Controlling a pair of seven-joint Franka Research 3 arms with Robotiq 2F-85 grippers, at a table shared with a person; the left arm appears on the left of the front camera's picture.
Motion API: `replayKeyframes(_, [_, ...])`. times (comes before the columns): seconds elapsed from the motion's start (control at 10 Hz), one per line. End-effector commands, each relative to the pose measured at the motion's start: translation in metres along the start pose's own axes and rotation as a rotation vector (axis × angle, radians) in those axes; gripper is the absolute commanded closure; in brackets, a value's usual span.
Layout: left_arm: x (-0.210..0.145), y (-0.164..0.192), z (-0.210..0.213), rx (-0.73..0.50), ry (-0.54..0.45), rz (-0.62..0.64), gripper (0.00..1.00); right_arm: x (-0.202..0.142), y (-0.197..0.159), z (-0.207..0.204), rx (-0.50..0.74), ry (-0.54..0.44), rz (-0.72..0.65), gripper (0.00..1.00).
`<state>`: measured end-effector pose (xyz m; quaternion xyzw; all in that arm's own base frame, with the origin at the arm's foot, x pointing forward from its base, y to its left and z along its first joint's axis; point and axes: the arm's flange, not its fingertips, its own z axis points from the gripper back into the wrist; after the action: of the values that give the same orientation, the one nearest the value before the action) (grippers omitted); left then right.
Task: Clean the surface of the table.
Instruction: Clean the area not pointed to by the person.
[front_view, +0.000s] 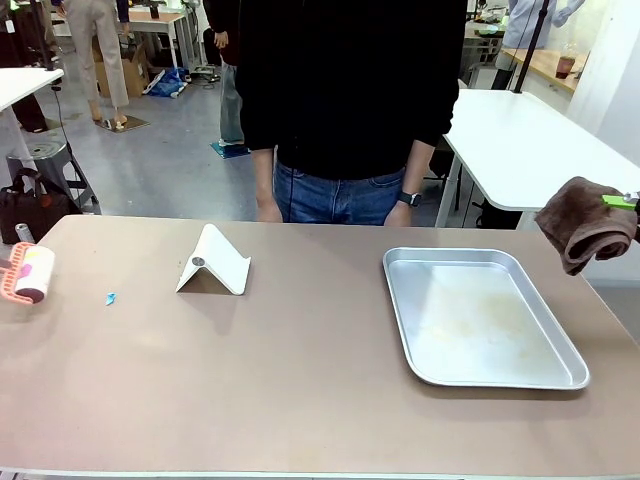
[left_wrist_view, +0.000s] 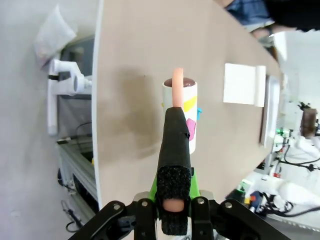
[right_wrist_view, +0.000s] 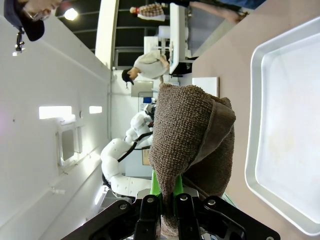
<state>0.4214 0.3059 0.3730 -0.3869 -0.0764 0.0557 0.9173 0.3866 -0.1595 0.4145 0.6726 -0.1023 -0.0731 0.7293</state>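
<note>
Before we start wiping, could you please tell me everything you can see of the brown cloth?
The brown cloth is a terry towel with a looped weave and a smoother hemmed band, folded and bunched. The right gripper is shut on one end, so it hangs in the air near the table's far right corner, beside the metal tray, apparently touching neither.

Matte beige-brown table (front_view: 300, 395) with three things on top.

On the left half, a white folded stand (front_view: 213, 262), set up like a small tent; to its left and a little nearer, a tiny blue scrap (front_view: 110, 298), lying flat and apart from it. On the right half, a silver tray (front_view: 480, 320), lying flat, with faint yellowish marks inside, well apart from the stand.
</note>
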Motion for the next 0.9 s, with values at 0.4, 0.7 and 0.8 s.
replayKeyframes(0.4, [-0.013, -0.037, -0.066, 0.110, 0.043, -0.007, 0.78, 0.000, 0.003, 0.000, 0.004, 0.003, 0.006, 0.91])
replayKeyframes(0.7, [-0.010, -0.043, -0.085, 0.129, 0.094, 0.003, 0.78, 0.000, 0.003, 0.000, 0.004, 0.003, 0.006, 0.91])
replayKeyframes(0.8, [-0.005, -0.048, -0.090, 0.131, 0.100, 0.003, 0.78, 0.000, 0.003, 0.000, 0.004, 0.003, 0.006, 0.91])
